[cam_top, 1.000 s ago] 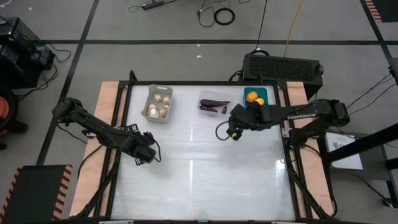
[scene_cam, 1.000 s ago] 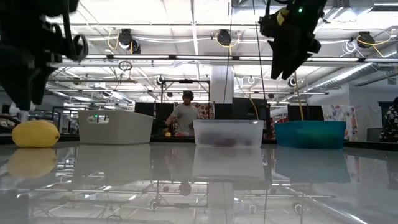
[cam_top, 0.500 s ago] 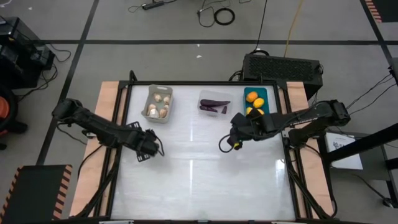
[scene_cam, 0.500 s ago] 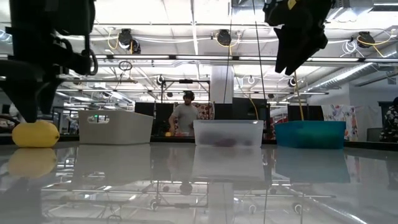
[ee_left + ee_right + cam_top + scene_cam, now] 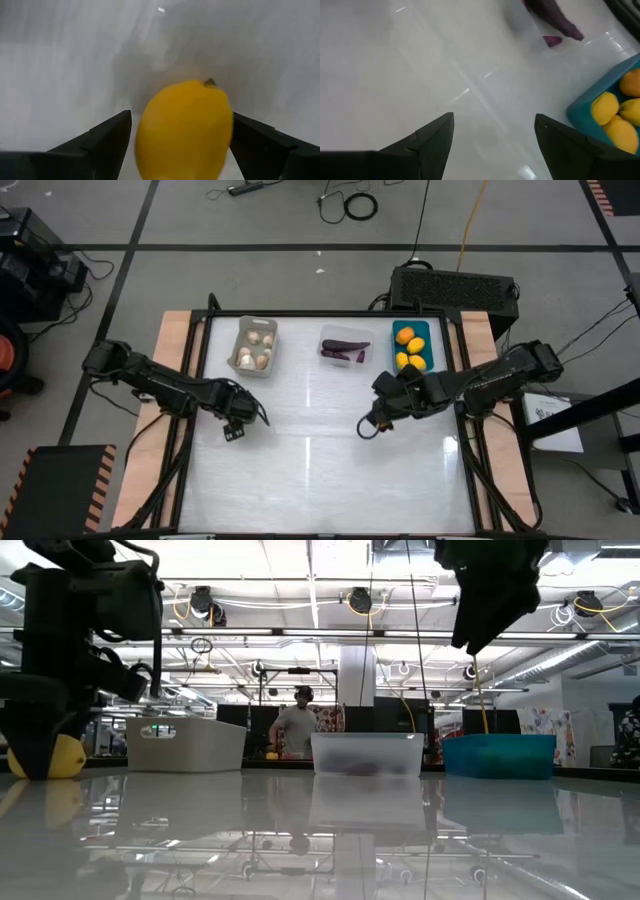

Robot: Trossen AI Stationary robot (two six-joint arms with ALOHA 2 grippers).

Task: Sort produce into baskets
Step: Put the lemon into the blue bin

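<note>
yellow lemon (image 5: pixel 183 131) sits between spread left pincer (image 5: pixel 234 423) fingers, hidden from overhead.

Light reaches me evenly from ceiling lamps (image 5: pixel 361 602), bright enough that the counter (image 5: pixel 320 470) throws back pale streaks of glare and mirrors the bins from low down. Against that backlight both arms read as near-black silhouettes. My left wrist picture is soft, the lemon (image 5: pixel 184 131) smeared at its edges.

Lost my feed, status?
Left gripper open, straddling lemon on table. Right gripper open, empty, near teal basket. Nothing in the way.
</note>
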